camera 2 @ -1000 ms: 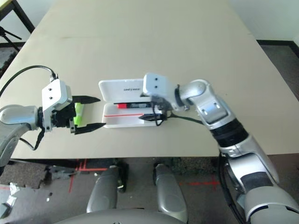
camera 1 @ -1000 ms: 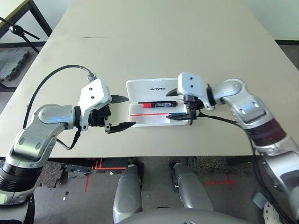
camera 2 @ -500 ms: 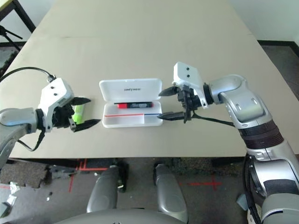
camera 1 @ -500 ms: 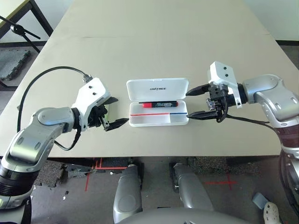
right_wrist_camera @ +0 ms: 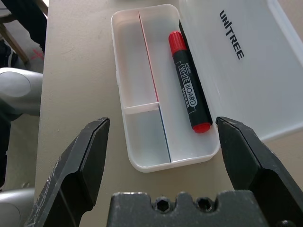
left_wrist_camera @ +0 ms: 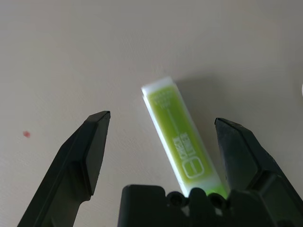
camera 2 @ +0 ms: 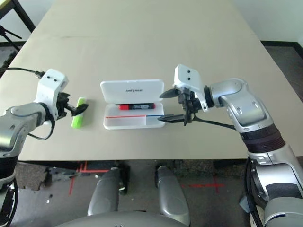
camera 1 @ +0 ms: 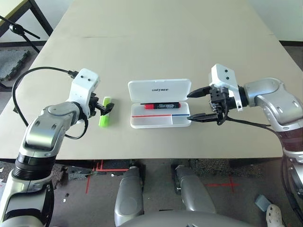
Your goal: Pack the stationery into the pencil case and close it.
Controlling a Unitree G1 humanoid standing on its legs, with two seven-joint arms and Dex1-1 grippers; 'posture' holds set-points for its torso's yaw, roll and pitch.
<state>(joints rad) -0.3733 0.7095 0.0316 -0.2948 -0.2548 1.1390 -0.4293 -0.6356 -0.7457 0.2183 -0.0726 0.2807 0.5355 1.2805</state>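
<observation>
Hovering, left gripper (left_wrist_camera: 162,116) open above highlighter (left_wrist_camera: 182,137); right (right_wrist_camera: 163,120) beside pencil case (right_wrist_camera: 165,90).

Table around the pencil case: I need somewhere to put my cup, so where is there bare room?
Bare: the table beyond the open lid, and the strip between highlighter and pencil case. Crowded: the case's right side, by the right claw.

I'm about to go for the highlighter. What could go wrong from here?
The green highlighter lies tilted between the open fingers of the left gripper, so closing now might twist it or catch it unevenly. The right gripper is open right beside the pencil case; a small drift could nudge the box or its raised lid.
</observation>
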